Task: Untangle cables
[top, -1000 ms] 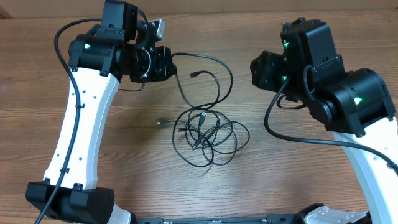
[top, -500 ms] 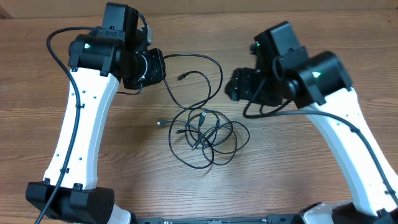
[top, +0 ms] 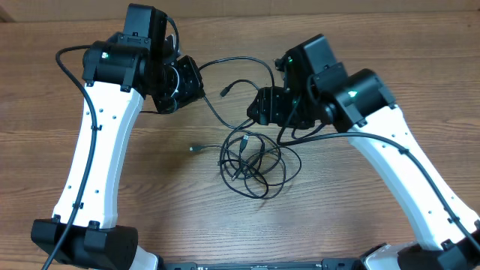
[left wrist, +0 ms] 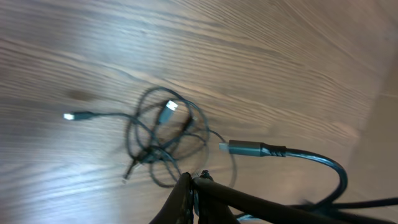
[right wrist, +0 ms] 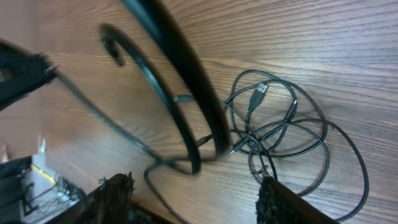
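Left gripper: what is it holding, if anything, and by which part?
The left gripper is shut on one black cable, pinching the cord itself, back from its plug, which sticks out free.

A brown wood-grain table (top: pixel 172 195) fills the view (evenly lit), with a paler strip (top: pixel 420 6) along 12 o'clock.

Table (top: pixel 150 187): wood, matt, fine straight grain. Cables (top: pixel 255 161) below the right gripper (right wrist: pixel 196 193): we see a black sheath, smooth, faintly glossy. Plug tip (left wrist: pixel 225 147) just ahead of the left gripper (left wrist: pixel 193 183): bright metal. Right fingers (right wrist: pixel 277 200): black, rough, matt. Arm links (top: pixel 90 157): white, smooth, glossy plastic.
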`<state>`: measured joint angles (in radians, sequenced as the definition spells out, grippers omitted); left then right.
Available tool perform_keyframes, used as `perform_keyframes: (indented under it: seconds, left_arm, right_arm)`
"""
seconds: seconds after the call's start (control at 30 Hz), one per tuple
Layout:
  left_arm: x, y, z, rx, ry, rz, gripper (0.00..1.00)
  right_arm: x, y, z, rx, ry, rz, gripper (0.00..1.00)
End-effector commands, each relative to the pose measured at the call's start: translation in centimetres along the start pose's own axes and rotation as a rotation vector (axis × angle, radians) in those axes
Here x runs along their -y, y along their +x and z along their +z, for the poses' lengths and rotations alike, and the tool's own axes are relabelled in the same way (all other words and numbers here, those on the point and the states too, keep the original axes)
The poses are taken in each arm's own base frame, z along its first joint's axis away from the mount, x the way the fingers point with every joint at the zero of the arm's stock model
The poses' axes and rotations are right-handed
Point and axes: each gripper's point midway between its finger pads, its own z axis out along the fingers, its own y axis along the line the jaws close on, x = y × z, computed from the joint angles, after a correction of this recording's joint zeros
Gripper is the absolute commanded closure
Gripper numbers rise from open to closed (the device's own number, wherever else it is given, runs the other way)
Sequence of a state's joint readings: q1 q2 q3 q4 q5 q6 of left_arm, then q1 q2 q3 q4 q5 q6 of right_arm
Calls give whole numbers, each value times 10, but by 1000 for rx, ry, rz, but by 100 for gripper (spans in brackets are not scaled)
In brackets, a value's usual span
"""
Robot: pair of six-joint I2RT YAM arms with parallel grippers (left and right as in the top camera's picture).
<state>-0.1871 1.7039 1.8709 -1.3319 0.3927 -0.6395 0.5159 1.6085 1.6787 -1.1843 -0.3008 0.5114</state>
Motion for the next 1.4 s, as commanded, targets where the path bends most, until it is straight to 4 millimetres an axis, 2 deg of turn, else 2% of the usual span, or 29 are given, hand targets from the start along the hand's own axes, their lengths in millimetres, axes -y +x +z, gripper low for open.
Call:
perform_keyframes:
  seconds: [0.0, 0.1, 0.17, 0.3, 0.47, 0.67, 0.77, 0.9, 1.07, 1.13, 1.27, 1.37]
  left_arm:
    - [15, 6, -7, -42, 87, -38, 96]
    - [9, 5, -7, -30, 58, -23, 96]
    - [-2, 1, -6, -3, -3, -30, 96]
    - [-39, -8, -10, 78, -203, -53, 95]
    - [-77, -17, -24, 172, -416, -102, 95]
    - [-102, -20, -38, 226, -563, -118, 96]
    - [-106, -19, -41, 233, -589, -127, 96]
    - [-108, -20, -42, 240, -599, -125, 96]
    - [-121, -23, -53, 276, -688, -117, 96]
    - [-123, -24, -56, 285, -708, -115, 96]
    - [-124, -23, -56, 283, -712, -115, 96]
    - [-122, -22, -54, 272, -699, -116, 96]
  right_arm:
    - [23, -10, 14, 48, 120, 88, 37]
    - [40, -18, 18, 87, 208, 97, 42]
    - [56, -24, 15, 130, 299, 98, 46]
    - [90, -31, -1, 206, 499, 93, 45]
    - [118, -35, -20, 255, 655, 99, 41]
    - [140, -42, -36, 273, 711, 150, 37]
    - [139, -48, -47, 289, 695, 171, 31]
    - [123, -55, -70, 312, 650, 174, 21]
    - [113, -64, -113, 397, 680, 171, 17]
    - [111, -65, -123, 418, 687, 171, 17]
    - [107, -64, -126, 420, 671, 172, 16]
    - [95, -58, -114, 358, 583, 165, 13]
